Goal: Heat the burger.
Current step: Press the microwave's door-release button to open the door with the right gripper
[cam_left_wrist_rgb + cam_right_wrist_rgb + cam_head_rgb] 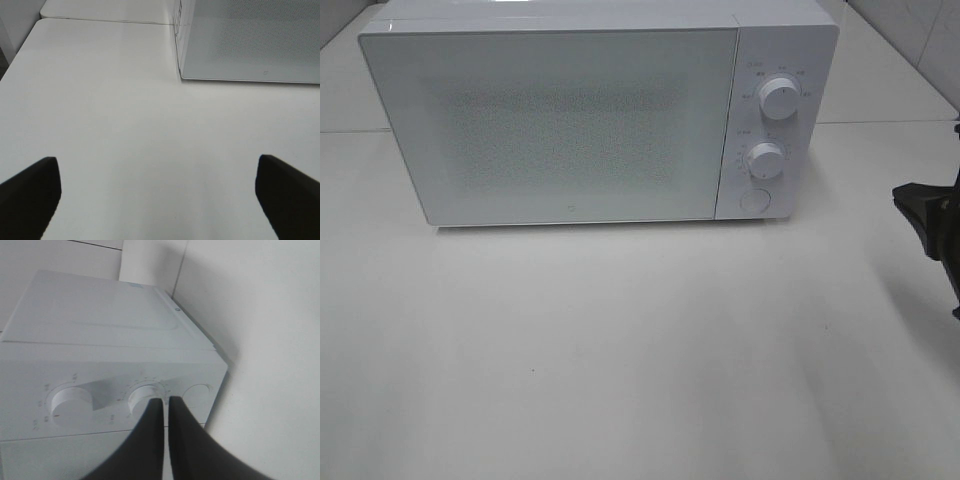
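Observation:
The burger is out of view in every frame. The white microwave stands at the back of the table with its door shut, and the speckled door panel shows nothing inside. My right gripper hangs at the right edge of the exterior view, clear of the microwave. In the right wrist view it is shut with nothing between its black fingers, which point toward the control panel's lower knob. My left gripper is wide open and empty, low over bare table, facing the microwave's left front corner.
The control panel carries an upper knob, a lower knob and a round button. A white table stretches in front of the microwave. A tiled wall rises at the back right.

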{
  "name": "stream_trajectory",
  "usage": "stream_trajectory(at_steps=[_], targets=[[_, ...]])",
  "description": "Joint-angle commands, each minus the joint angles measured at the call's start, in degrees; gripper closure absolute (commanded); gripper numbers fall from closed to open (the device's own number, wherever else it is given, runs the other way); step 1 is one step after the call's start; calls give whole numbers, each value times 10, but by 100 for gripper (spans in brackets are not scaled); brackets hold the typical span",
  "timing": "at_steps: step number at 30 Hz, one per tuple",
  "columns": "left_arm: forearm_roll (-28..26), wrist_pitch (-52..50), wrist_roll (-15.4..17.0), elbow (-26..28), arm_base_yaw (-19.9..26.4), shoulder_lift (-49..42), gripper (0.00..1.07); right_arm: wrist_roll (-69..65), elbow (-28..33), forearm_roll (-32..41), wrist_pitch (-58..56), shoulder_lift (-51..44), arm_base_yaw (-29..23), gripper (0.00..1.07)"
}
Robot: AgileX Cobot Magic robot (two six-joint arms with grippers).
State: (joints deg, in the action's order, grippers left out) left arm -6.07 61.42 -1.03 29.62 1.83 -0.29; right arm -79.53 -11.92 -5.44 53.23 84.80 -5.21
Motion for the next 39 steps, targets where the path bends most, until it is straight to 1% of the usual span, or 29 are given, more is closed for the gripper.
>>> stream_trajectory(at_steps=[1, 2, 3, 4, 5, 6, 7, 8, 9, 10, 11, 12, 14, 15, 16, 17, 19, 20, 21, 22, 24, 28, 29, 31, 34, 38, 39], targets=[[-1, -1, 3, 0, 2, -2, 9, -17, 1, 3, 19, 12, 3, 107], [-1, -1, 3, 0, 2, -2, 9, -26, 1, 12, 34, 30, -3, 107], [-1, -1, 3, 0, 2, -2, 9, -27, 0, 37, 46, 44, -21, 107], [-1, -1, 3, 0, 2, -2, 9, -27, 0, 37, 46, 44, -21, 107], [-1, -1, 3, 0, 2, -2, 9, -27, 0, 54, 50, 50, -35, 107], [-1, -1, 3, 0, 2, -2, 9, -27, 0, 91, 58, 60, -66, 107], [-1, -1, 3, 0, 2, -2, 9, -27, 0, 91, 58, 60, -66, 107], [-1, -1, 3, 0, 2, -2, 9, -27, 0, 129, 64, 72, -95, 107], [-1, -1, 3, 0, 2, -2, 9, -27, 0, 129, 64, 72, -95, 107], [-1, -1, 3, 0, 2, -2, 9, -27, 0, 148, 65, 77, -111, 107], [-1, -1, 3, 0, 2, -2, 9, -27, -2, 182, 65, 86, -137, 107], [-1, -1, 3, 0, 2, -2, 9, -27, -2, 182, 65, 86, -137, 107], [-1, -1, 3, 0, 2, -2, 9, -26, -11, 209, 63, 100, -171, 107], [-1, -1, 3, 0, 2, -2, 9, -26, -11, 209, 63, 100, -171, 107], [-1, -1, 3, 0, 2, -2, 9, -26, -23, 218, 60, 109, -183, 107], [-1, -1, 3, 0, 2, -2, 9, -26, -23, 218, 60, 109, -183, 107], [-1, -1, 3, 0, 2, -2, 9, -27, -45, 221, 60, 125, -190, 107], [-1, -1, 3, 0, 2, -2, 9, -27, -45, 221, 60, 125, -190, 107], [-1, -1, 3, 0, 2, -2, 9, -27, -60, 221, 57, 136, -190, 107], [-1, -1, 3, 0, 2, -2, 9, -27, -60, 221, 57, 136, -190, 107], [-1, -1, 3, 0, 2, -2, 9, -27, -81, 224, 46, 151, -190, 107], [-1, -1, 3, 0, 2, -2, 9, -27, -101, 232, 43, 165, -190, 107], [-1, -1, 3, 0, 2, -2, 9, -28, -115, 237, 42, 178, -190, 107], [-1, -1, 3, 0, 2, -2, 9, -30, -120, 238, 40, 184, -190, 107], [-1, -1, 3, 0, 2, -2, 9, -42, -151, 238, 15, 206, -190, 107], [-1, -1, 3, 0, 2, -2, 9, -42, -170, 238, 12, 224, -190, 107], [-1, -1, 3, 0, 2, -2, 9, -42, -184, 238, 8, 236, -190, 107]])
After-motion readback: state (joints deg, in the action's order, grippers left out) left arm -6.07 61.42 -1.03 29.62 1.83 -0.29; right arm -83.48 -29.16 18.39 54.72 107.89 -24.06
